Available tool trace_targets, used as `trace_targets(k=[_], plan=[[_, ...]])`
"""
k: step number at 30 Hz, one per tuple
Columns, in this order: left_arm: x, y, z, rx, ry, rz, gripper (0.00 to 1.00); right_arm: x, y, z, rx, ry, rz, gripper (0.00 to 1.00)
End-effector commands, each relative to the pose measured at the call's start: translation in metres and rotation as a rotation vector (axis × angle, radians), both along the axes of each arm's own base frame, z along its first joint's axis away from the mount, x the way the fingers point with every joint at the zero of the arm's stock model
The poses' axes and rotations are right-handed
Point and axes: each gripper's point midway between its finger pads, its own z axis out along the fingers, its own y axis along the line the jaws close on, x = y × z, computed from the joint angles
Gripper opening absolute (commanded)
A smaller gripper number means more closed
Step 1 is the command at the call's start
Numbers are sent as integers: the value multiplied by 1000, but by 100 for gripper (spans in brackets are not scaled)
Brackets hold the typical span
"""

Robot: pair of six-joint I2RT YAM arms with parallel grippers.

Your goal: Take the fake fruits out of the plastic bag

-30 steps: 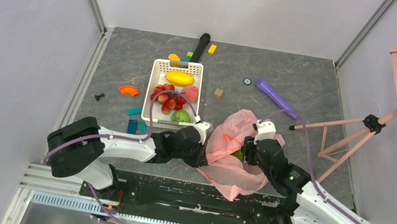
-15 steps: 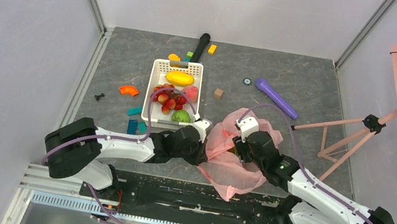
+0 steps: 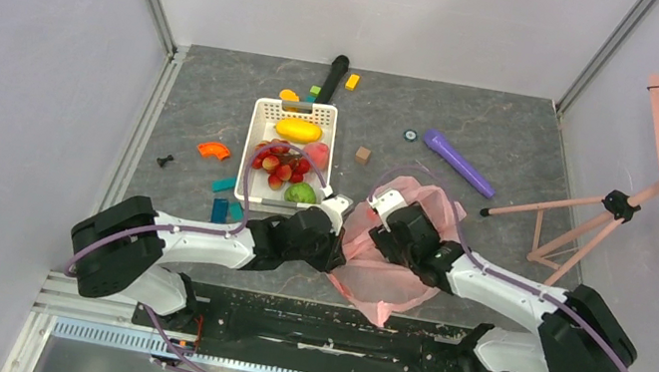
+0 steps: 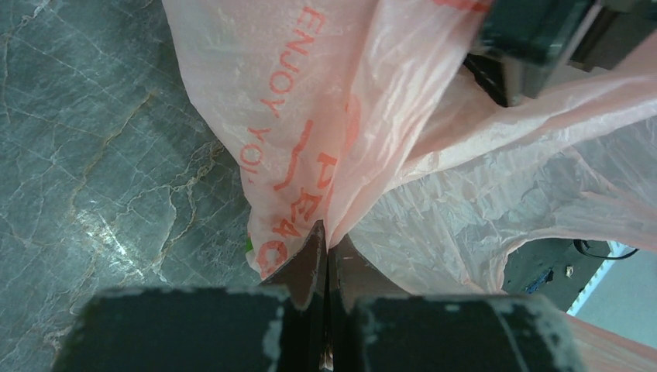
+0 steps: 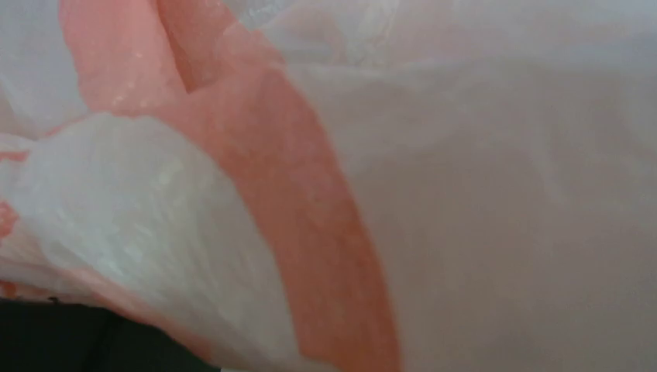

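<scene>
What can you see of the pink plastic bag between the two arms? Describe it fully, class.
The plastic bag is thin, crinkly, translucent pink film with orange-red printed lettering, including ENJOY. It lies crumpled on the grey marbled table, just right of the white basket. The left gripper is shut on a fold at its left side, with the film gathered to the pinch. The right arm reaches into it. That wrist camera sees only plastic, so what it holds cannot be told.

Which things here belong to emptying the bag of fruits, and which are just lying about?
Job: bag; yellow fruit; berries; green apple; peach.
Lying about: purple cylinder; orange block; brown cube; black tube.
</scene>
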Motion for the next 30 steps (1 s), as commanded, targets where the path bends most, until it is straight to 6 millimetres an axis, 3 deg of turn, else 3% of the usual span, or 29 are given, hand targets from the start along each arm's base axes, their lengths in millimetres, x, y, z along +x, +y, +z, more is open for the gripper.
trace_targets(k=[1,3,5,9,11,15,22,30], plan=[[9,-10,19,-49,-67,-6,2,21,5,8,-29,-73,-24,75],[10,-10,19,-46,-68,-5,2,23,5,6,-34,-75,-41,65],[9,-9,19,-43,-67,-5,2,26,5,6,-29,-77,-64,48],[8,-8,18,-40,-64,-3,2,26,11,18,31,-89,-70,17],[8,-7,17,-38,-61,-2,2,23,16,28,82,-99,-61,8],[8,-8,16,-37,-55,0,2,16,25,55,209,-126,-23,0],[9,-7,12,-17,-46,6,2,-3,33,111,419,-184,35,0],[12,-4,10,-2,-54,23,2,-24,38,130,526,-159,94,0]])
